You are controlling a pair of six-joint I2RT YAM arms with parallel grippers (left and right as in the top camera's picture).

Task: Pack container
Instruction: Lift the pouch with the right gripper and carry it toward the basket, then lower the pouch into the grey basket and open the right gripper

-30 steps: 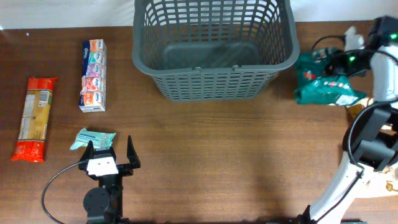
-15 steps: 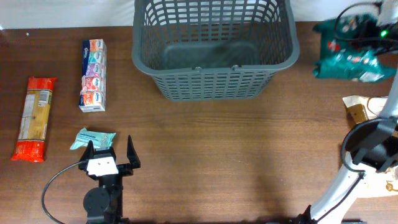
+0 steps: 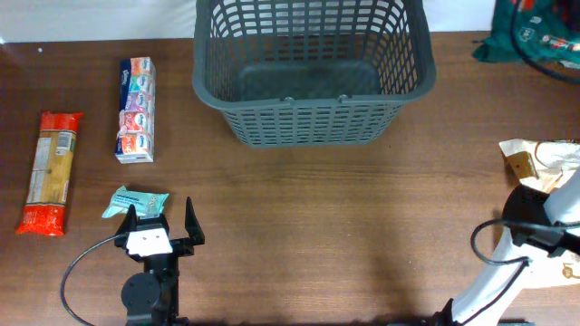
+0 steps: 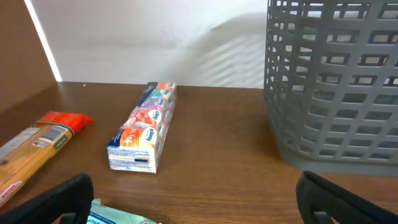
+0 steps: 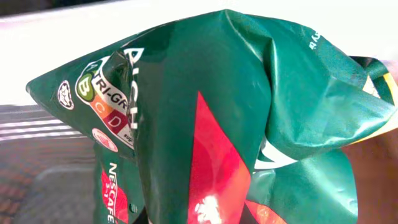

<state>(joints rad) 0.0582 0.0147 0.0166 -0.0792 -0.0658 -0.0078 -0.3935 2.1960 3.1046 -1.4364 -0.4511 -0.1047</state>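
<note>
At the bottom left of the overhead view the left gripper rests with fingers spread wide, holding nothing. A crinkly teal packet lies just beyond it. Further up lie a long pasta packet and a multicoloured carton, well apart. At upper centre the container stands upright and empty on the wooden table. It is stiff grey lattice plastic, probably light, and best gripped by its rim. At the upper right a glossy, soft green bag hangs crumpled, evidently pinched by the right gripper, whose fingers are hidden.
</note>
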